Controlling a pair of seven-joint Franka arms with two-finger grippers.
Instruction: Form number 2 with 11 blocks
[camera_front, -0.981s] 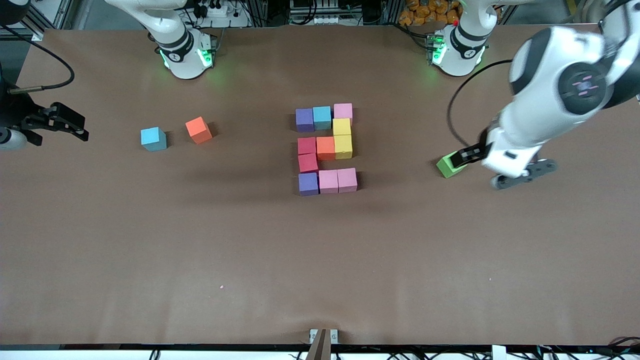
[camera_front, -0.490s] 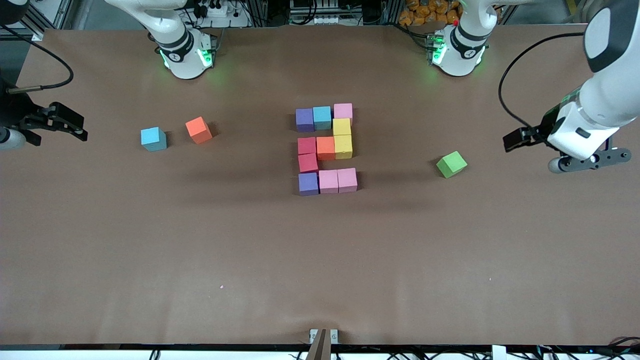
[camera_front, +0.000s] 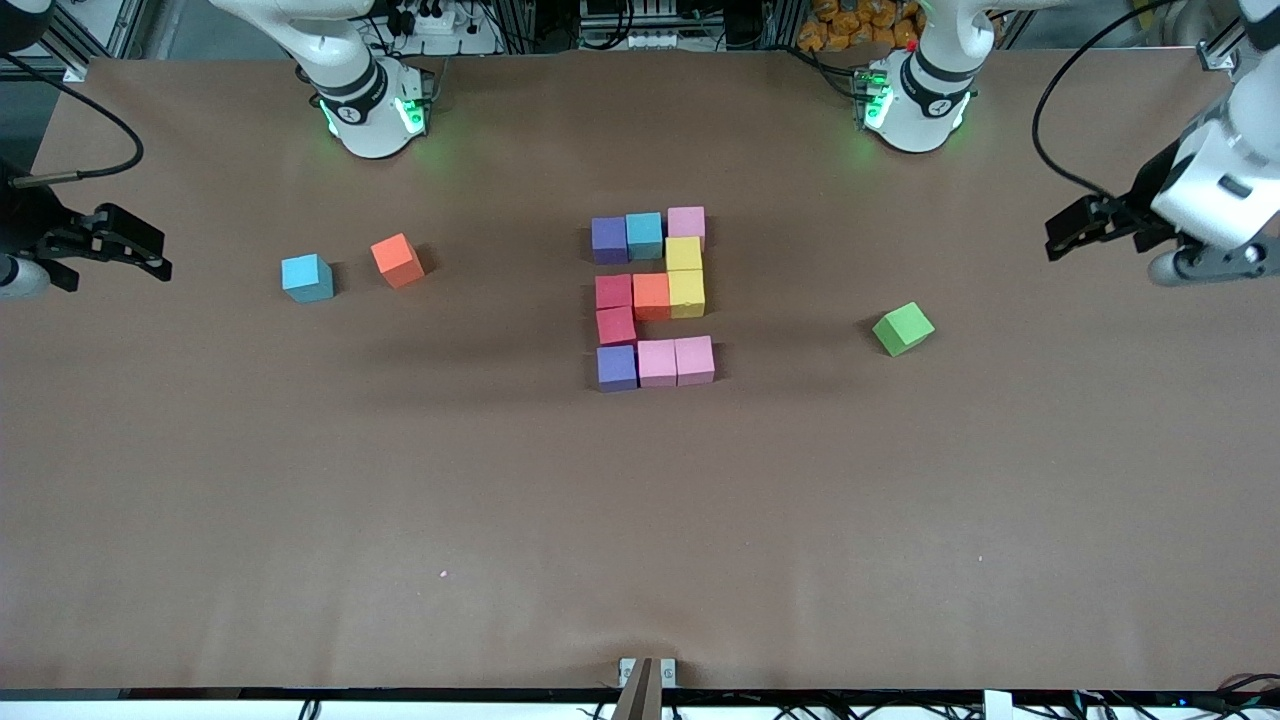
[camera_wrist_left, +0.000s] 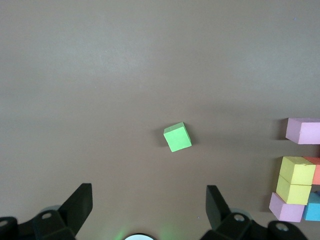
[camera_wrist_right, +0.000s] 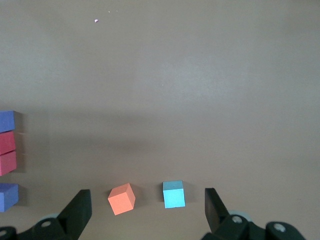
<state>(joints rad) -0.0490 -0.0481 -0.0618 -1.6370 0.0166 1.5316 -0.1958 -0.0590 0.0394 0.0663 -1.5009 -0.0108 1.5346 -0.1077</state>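
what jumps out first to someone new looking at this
A blocky number 2 of coloured cubes sits mid-table. A green cube lies alone toward the left arm's end; a loose blue cube and orange cube lie toward the right arm's end.

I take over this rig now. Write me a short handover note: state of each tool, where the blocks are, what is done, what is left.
Left tool: open, holds nothing, up over the left arm's end of the table.
Right tool: open, holds nothing, over the right arm's end; that arm waits.
The number 2 lies mid-table: eleven blocks touching, five rows.
Spare cubes lie apart from it: green cube toward the left arm's end; blue cube and orange cube toward the right arm's end.
Done: the digit looks complete.
Left: probably nothing; just check the alignment.
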